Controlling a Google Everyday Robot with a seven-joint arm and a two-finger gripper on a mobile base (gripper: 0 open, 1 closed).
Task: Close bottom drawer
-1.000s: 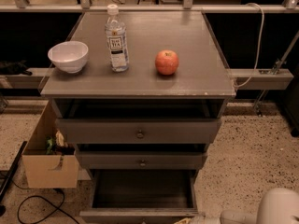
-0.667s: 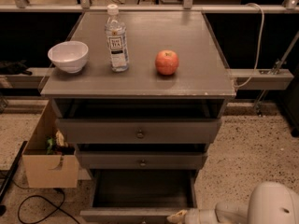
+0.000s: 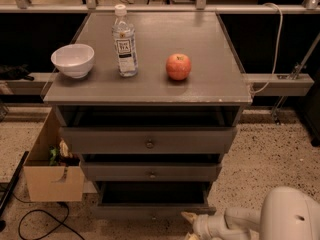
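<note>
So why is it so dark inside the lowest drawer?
In the camera view, light comes from above: the cabinet top looks pale, but the bottom drawer, pulled open, is shaded inside by the middle drawer above it. In the same view the apple and bowl cast small shadows, and the gripper, low down beside that drawer's front, looks bright.

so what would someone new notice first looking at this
The red apple, the water bottle and the white bowl stand out on the grey cabinet top. Below them the bottom drawer sits pulled open, dark inside. The robot's pale tool is low down, close to that drawer's front right corner.
</note>
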